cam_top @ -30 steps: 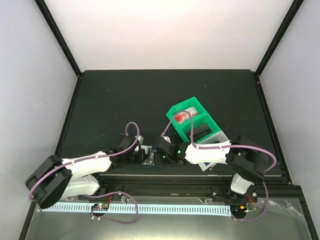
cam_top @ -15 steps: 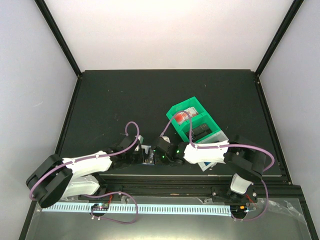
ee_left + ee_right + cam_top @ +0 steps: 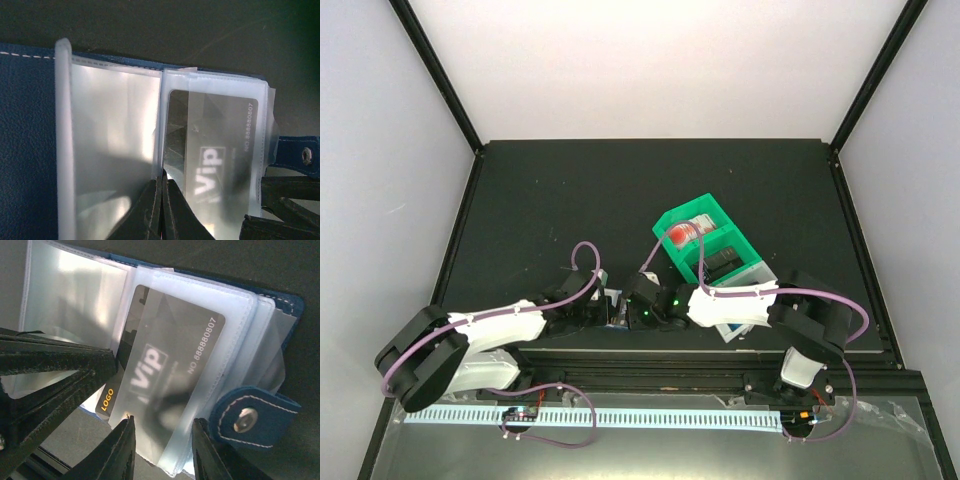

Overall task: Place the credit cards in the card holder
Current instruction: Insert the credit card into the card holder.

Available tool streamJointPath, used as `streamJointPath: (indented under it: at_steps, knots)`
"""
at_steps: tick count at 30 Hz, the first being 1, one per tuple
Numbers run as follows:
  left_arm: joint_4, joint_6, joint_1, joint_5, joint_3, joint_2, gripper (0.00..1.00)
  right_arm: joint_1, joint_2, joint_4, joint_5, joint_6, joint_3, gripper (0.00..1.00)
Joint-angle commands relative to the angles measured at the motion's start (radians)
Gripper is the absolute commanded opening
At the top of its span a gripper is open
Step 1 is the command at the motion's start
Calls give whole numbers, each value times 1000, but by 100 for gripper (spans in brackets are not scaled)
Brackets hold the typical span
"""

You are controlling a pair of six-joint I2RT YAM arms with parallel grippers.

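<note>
Right wrist view, entry 1: credit card (image 3: pixel 165 360), dark grey as it reads through the plastic, printed VIP with a number. It is lodged in a clear sleeve (image 3: pixel 240 325) of the card holder (image 3: pixel 257 407), which lies open on the black table (image 3: pixel 280 265). In the top view the holder sits near the table's front edge between the 2 arms, left of the green bin (image 3: pixel 705 245). Orientation: the card's long axis runs away from the wrists, with the far short end deep in the sleeve and the near short end toward the fingers. The corner marked LOGO appears to sit just outside the plastic, so seating looks incomplete. Right gripper (image 3: pixel 162 437): 2 fingers spread apart, straddling the near end and holding nothing. Left gripper (image 3: pixel 161 190): fingers pressed together, apparently pinching the sleeve's left edge. Handling note, as a judgement: keep that pinch steady so the sleeve cannot slide. Press the near end straight along the long axis without skewing, lightly enough that the plastic does not buckle. Stop when the end sits flush.
</note>
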Motion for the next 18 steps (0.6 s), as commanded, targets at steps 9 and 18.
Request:
streamJointPath:
  at_steps: [9, 18]
  knots:
    - [-102, -1, 4, -59, -24, 45, 2, -43, -77, 193, -64, 49, -82, 33]
    - [-101, -1, 4, -57, -20, 49, 2, -78, -69, 285, -146, 122, -145, 34]
